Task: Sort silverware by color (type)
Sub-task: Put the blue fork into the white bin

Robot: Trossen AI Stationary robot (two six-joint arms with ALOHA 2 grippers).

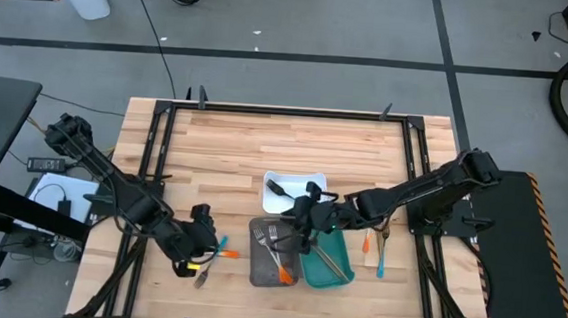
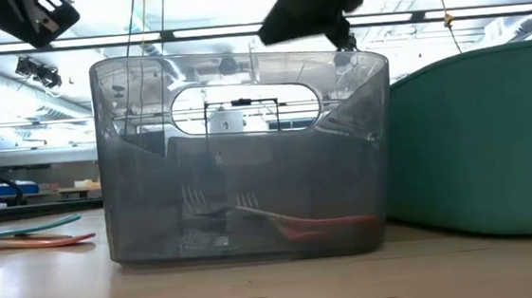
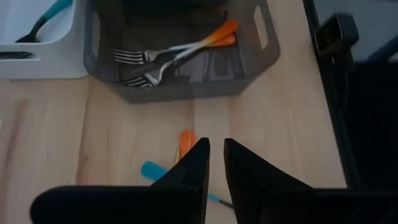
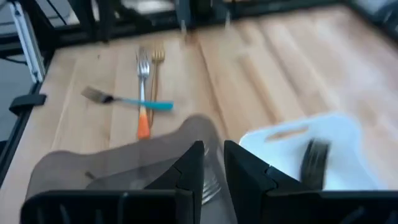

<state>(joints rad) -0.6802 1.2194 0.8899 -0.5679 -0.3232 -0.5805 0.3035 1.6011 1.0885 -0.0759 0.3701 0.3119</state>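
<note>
Three trays sit close together around the middle of the table: a white tray (image 1: 295, 187), a grey tray (image 1: 269, 261) and a teal tray (image 1: 335, 266). Two orange-handled forks (image 3: 180, 51) lie in the grey tray. A teal-handled piece (image 3: 46, 15) lies in the white tray. My left gripper (image 3: 216, 148), shut, hovers over a loose orange handle (image 3: 185, 140) and a teal handle (image 3: 151, 169) left of the grey tray. My right gripper (image 4: 214, 149), slightly open and holding nothing, hangs over the grey tray's far rim (image 4: 124, 158), next to the white tray (image 4: 323, 134).
More loose silverware (image 1: 376, 248) lies on the table right of the teal tray: orange, blue and gold pieces. A black frame (image 1: 154, 150) borders the wooden table on its left, far and right sides. Bare wood lies between the trays and the far edge (image 1: 285, 139).
</note>
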